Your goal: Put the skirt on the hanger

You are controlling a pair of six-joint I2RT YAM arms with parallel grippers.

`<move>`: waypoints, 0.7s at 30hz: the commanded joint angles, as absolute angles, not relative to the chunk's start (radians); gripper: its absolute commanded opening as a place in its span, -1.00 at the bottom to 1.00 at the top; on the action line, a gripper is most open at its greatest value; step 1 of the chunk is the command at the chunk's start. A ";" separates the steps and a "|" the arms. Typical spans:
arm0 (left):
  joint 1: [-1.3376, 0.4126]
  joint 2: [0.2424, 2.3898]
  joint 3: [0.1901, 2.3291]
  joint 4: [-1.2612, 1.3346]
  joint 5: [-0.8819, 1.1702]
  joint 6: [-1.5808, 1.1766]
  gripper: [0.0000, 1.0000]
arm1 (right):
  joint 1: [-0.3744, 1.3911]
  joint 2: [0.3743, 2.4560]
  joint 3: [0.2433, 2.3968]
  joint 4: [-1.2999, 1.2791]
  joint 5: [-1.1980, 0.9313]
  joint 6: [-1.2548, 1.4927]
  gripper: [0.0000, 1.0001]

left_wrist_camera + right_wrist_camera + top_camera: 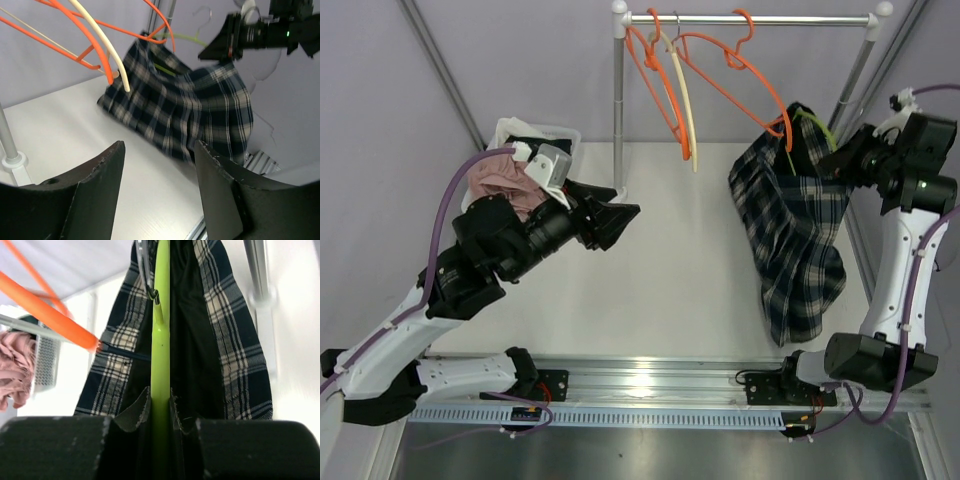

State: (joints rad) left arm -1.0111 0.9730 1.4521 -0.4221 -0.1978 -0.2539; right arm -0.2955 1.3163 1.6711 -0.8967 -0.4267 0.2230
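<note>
Skirt [790,235] is over on the right side of the desk [670,280]. It is soft navy-and-white plaid falling in loose pleats from a slim lime-green hanger [160,355]. The right pincer [160,420] is clamped on that hanger's smooth plastic bar, with dark lining and check fabric bunched on either side. The hanger's metal hook [147,280] sits up by the bar.

On the left, the left pincer [620,208] hangs above the bare white desk with its black wedge-shaped jaws apart and nothing between them.

On the far side, a metal rail [750,19] carries thin orange hangers [87,44] and a cream one [685,110]. At far left, a white plastic basket [565,135] holds crumpled pink cloth [500,180].
</note>
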 commanded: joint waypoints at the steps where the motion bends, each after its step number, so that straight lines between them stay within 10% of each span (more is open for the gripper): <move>1: -1.003 0.936 1.453 -0.449 -0.167 -0.249 0.25 | -0.301 1.376 1.905 -0.752 -0.541 0.178 -1.00; 13: -1.003 0.899 1.500 -0.540 -0.179 -0.216 0.24 | -0.197 1.617 2.284 -0.869 -0.430 0.060 -1.00; 21: -1.003 0.908 1.488 -0.538 -0.155 -0.222 0.23 | -0.020 1.488 1.941 -0.811 -0.149 -0.052 -1.00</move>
